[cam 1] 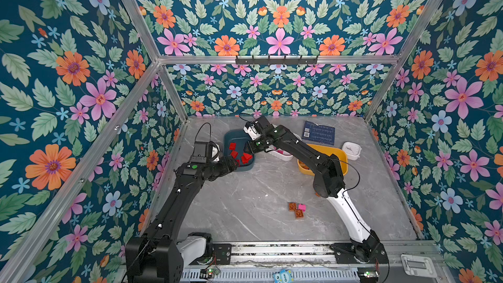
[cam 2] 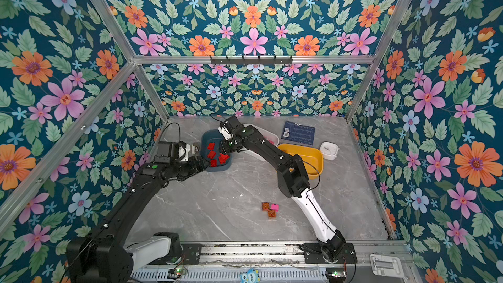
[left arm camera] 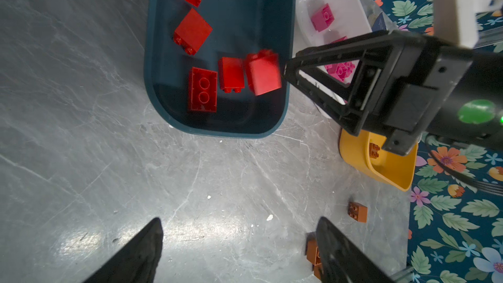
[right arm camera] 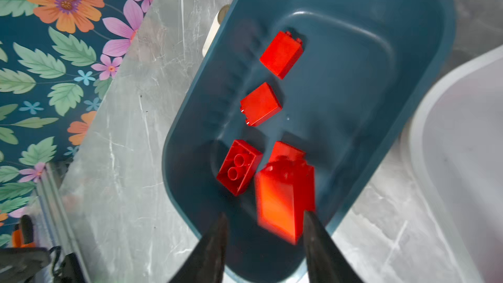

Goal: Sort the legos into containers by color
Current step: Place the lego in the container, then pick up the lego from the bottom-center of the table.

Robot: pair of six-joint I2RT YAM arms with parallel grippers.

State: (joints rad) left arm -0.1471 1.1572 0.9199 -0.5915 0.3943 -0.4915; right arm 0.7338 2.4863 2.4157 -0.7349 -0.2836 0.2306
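Observation:
My right gripper (right arm camera: 264, 213) hangs open over the near end of the dark teal bin (right arm camera: 408, 50). A blurred red brick (right arm camera: 284, 200) is loose just beyond its fingertips, also seen as a red brick (left arm camera: 263, 73) in the left wrist view. Several other red bricks (cam 1: 233, 146) lie in the teal bin (cam 1: 231, 134). Pink bricks (left arm camera: 322, 17) lie in the white bin (left arm camera: 307, 1), and a brown brick (left arm camera: 374, 150) in the yellow bin (left arm camera: 394, 178). My left gripper (left arm camera: 239, 220) is open and empty above bare table. Three brown bricks (cam 1: 292, 206) and a pink brick (cam 1: 301, 207) lie loose on the table.
A dark blue printed card (cam 1: 318, 133) and a small white dish (cam 1: 351, 150) sit at the back right. The white bin (cam 1: 280, 155) and yellow bin (cam 1: 341, 156) lie partly under my right arm. Floral walls close three sides; a metal rail (cam 1: 272, 251) runs along the front.

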